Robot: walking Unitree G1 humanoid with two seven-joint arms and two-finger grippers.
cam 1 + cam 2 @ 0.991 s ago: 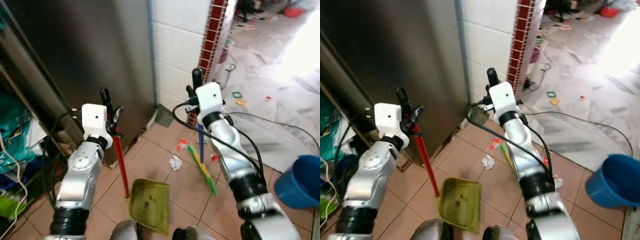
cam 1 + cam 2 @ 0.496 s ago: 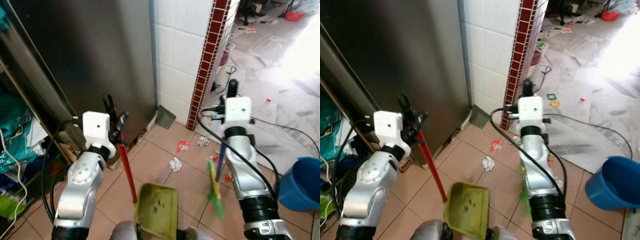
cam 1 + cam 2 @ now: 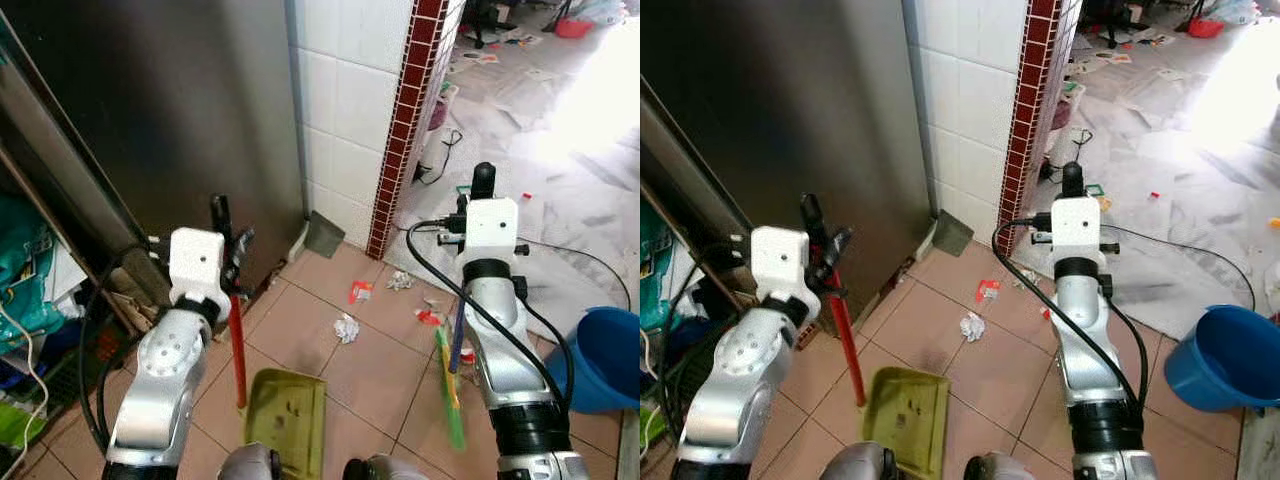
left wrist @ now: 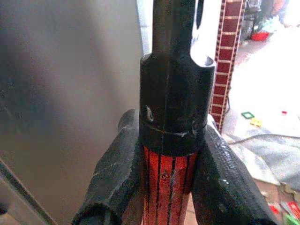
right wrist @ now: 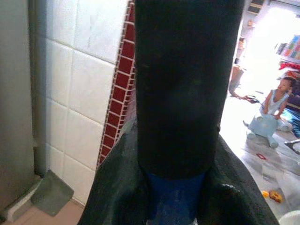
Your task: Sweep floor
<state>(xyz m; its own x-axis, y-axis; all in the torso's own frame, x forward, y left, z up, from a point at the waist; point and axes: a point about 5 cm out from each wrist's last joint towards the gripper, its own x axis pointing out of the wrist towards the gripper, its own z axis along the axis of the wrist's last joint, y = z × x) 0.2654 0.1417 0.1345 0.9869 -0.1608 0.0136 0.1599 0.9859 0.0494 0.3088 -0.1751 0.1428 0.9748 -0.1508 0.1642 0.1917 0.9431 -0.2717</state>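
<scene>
**Inspector A:** We record both tools in hand. The left claw [image 3: 228, 262] is clamped on the red ribbed handle of the olive-green plastic dustpan [image 3: 285, 420]; in the left wrist view its two black fingers [image 4: 115, 180] press the handle from either side below a black cap. The pan rests on the terracotta tiled floor [image 3: 300, 320] right in front of the robot, handle near upright.

**Inspector B:** Agreed. The right claw [image 5: 176, 197] is closed around the blue shaft of the broom with the green bristle head [image 3: 449, 395]. The shaft drops steeply from the claw, and the green head lies low by the robot's right side, its long axis running roughly forward and back.

**Inspector A:** And the litter?

**Inspector B:** A crumpled white paper wad [image 3: 346, 327] lies ahead on the tiles, between the two arms. Red scraps [image 3: 360, 291] and a second white piece [image 3: 400, 281] sit further out, near the red-brick pillar edge [image 3: 400, 120].

**Inspector A:** The governing relation, then: the wad lies forward and to the left of the broom head, and forward and slightly right of the pan mouth.

**Inspector B:** We judge the right arm must reach the head out beyond the wad, then draw it back and leftward toward the pan. The blue plastic bucket [image 3: 600, 355] stands well apart on the right.
</scene>
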